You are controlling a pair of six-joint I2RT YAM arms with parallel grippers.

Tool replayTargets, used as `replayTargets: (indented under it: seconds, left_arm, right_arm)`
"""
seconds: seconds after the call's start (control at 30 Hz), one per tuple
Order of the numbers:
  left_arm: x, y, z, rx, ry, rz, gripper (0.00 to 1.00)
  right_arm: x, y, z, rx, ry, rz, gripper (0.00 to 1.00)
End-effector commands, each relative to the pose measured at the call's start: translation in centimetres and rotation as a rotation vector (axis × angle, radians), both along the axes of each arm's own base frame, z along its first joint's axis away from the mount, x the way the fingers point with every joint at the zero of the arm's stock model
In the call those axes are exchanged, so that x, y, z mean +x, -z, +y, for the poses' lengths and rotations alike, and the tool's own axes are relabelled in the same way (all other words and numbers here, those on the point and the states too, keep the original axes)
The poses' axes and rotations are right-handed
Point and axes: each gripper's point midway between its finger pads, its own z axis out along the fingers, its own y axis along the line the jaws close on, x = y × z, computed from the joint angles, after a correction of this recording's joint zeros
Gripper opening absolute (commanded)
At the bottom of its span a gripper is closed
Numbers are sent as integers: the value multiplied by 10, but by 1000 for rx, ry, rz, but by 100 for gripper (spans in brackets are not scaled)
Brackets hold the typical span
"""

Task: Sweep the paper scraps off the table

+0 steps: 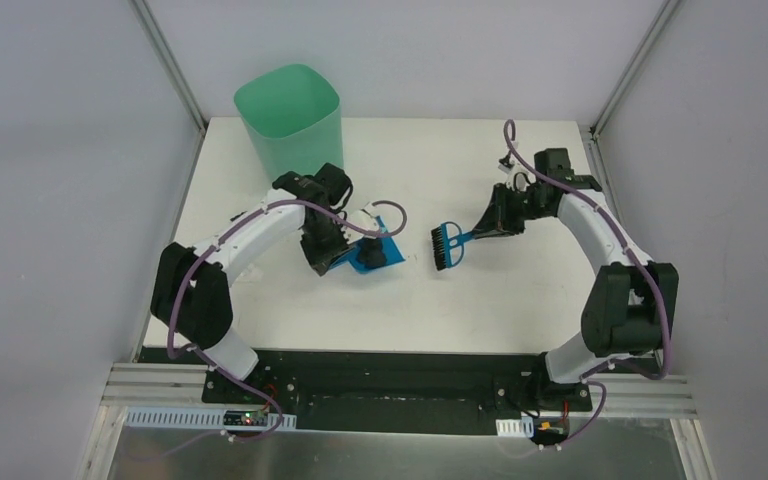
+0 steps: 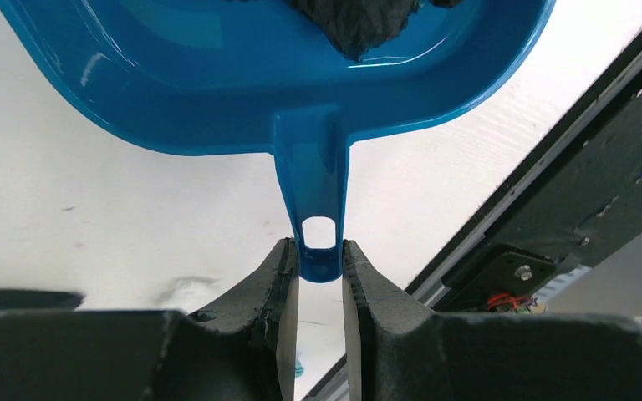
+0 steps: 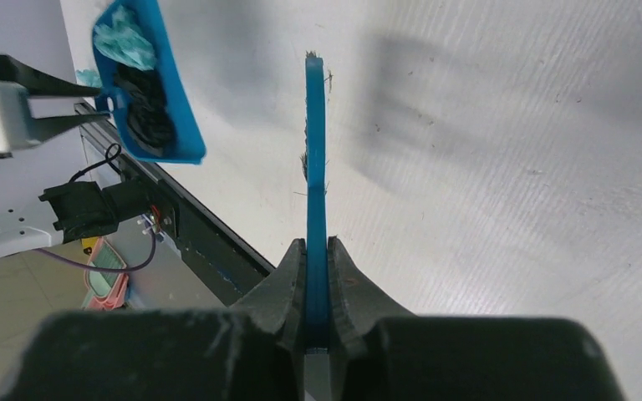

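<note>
Teal and black paper scraps (image 3: 145, 100) lie crumpled in the dustpan (image 3: 180, 125).

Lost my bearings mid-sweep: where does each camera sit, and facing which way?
Top external: above and behind the bases, looking down on the white table, mint-green plastic bin, blue plastic dustpan and blue hand brush with black bristles; left arm and right arm show.
Left wrist: on the left arm, looking along the left gripper, shut on the dustpan's handle; its fingers show.
Right wrist: on the right arm, looking along the right gripper, shut on the brush handle; its fingers show.
Shared: both wrist views show paper scraps in the dustpan.
</note>
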Motion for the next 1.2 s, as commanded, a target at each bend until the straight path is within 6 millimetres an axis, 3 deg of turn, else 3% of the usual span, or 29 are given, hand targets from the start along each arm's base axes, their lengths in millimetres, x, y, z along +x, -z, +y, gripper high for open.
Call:
replayTargets:
  seconds: [0.0, 0.07, 0.3, 0.67, 0.9, 1.17]
  left_arm:
    - [19, -47, -6, -42, -42, -109, 1]
    - [27, -56, -6, -40, -60, -134, 1]
    - [66, -103, -4, -85, -140, -216, 2]
    - [112, -162, 12, -116, -254, -322, 2]
    - [128, -196, 44, -140, -358, -418, 2]
    - [131, -214, 93, -101, -479, -437, 2]
  right_arm:
    - [7, -27, 8, 109, -49, -254, 0]
    - [1, -22, 6, 126, -40, -270, 0]
    - [-7, -35, -1, 239, -39, -343, 0]
    - [-2, -19, -13, 271, -12, -286, 0]
    - [-4, -19, -12, 284, -14, -282, 0]
    - [-3, -15, -12, 295, -18, -256, 0]
